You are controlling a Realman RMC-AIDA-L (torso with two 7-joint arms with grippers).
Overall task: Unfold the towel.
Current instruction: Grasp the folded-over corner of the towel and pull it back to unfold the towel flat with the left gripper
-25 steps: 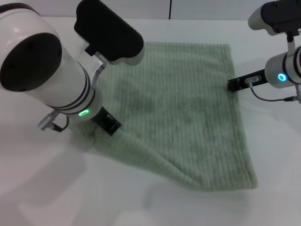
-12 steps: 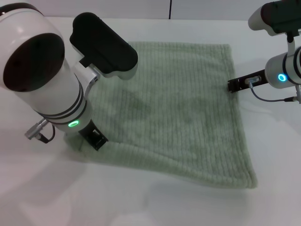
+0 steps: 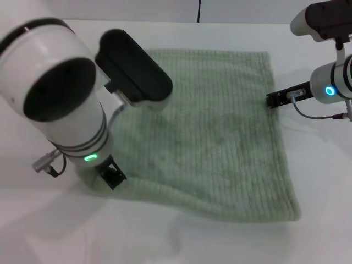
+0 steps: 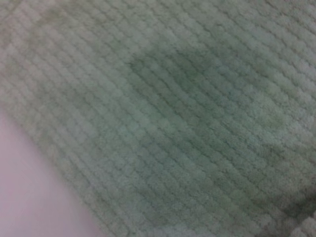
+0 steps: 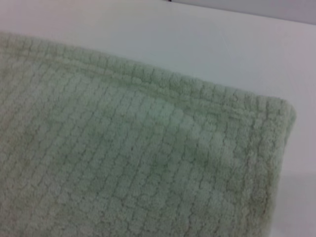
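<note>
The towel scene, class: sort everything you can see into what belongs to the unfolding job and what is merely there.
Part of the job:
- towel, spread nearly flat
- left gripper, at the towel's near left corner
- right gripper, at the towel's right edge

Merely there:
- white table; nothing else lies on it

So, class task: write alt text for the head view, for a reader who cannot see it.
A pale green towel lies spread nearly flat on a white table. The left gripper is at its near left corner; the right gripper is at its right edge.
</note>
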